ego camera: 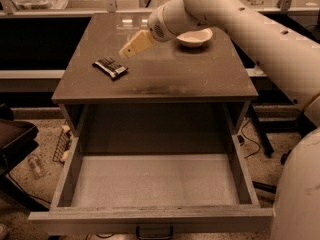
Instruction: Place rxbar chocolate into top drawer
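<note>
We see the gripper (pixel 128 50) hanging over the back half of the cabinet top (pixel 165 81), angled down toward 8 o'clock. We cannot tell how far it is open. It has hold of nothing we can make out, and it is apart from the bar.

At about 7 o'clock from the gripper, near but not touching, the rxbar chocolate (pixel 110 67) lies flat on the cabinet top, close to the left edge. Its long axis runs roughly from 10 o'clock to 4 o'clock, with pale lettering patches on the dark wrapper.

At 3 o'clock from the gripper, a cream bowl (pixel 196 38) sits on the back right of the top, partly hidden by the arm's wrist. We can see into it, and it looks empty.

At 6 o'clock, below the top, the top drawer (pixel 155 181) stands pulled fully out. We see its plain grey floor from wall to wall, and a dark handle (pixel 154 231) on its front.
</note>
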Motion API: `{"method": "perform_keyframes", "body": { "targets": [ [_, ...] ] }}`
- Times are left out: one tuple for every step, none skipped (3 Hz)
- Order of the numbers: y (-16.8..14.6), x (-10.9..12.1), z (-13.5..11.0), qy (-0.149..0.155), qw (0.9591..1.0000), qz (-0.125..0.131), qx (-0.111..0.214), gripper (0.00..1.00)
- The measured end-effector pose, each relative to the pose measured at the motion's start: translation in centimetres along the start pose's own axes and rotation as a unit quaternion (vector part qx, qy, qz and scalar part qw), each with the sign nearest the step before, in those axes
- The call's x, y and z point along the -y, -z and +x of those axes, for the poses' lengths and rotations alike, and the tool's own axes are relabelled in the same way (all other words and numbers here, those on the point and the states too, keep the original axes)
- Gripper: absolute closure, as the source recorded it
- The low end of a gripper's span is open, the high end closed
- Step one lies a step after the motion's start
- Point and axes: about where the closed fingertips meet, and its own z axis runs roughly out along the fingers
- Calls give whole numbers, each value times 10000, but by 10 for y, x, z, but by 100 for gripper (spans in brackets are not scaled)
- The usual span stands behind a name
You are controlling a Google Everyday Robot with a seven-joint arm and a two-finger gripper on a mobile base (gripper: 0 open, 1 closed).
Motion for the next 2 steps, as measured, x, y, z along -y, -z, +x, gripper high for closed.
{"method": "perform_keyframes", "body": {
  "targets": [
    [-17, -8, 2, 133, 9996, -53, -243, 0],
    [-38, -17, 7, 266, 9984, -88, -500, 0]
  ]
}}
